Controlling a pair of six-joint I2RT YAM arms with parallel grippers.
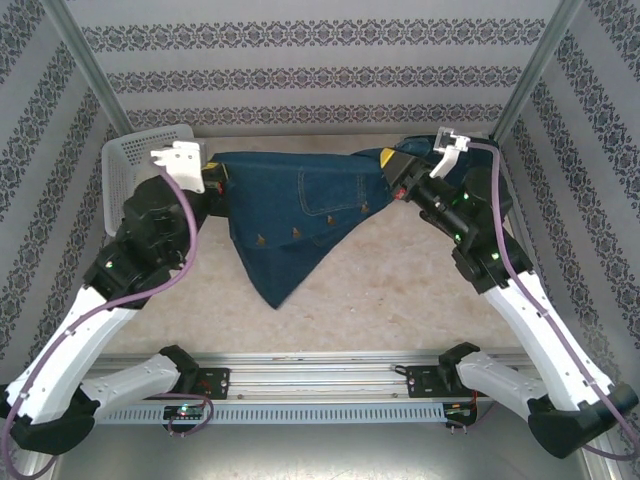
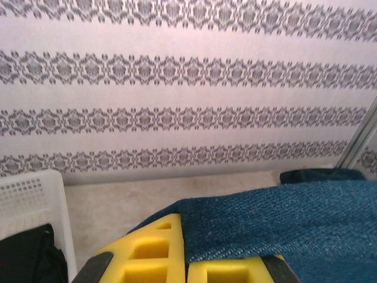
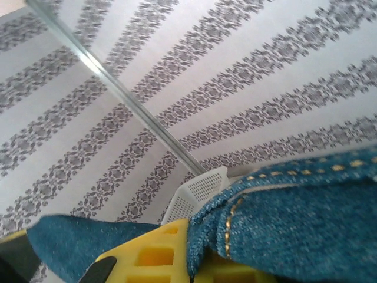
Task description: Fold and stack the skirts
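Lab booth: wallpaper panels [image 1: 320, 60], aluminium posts [image 1: 88, 70].

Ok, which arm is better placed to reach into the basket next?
Left, probably: the left gripper is beside the basket; the right gripper is across the denim skirt, which both grip.

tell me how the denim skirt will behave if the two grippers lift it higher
Probably floppy: held between the left gripper and right gripper, the denim skirt droops to a point in the middle. Likely fairly heavy for cloth, given the thick stitched seam. Slipping seems unlikely: both grippers are shut on its edge.
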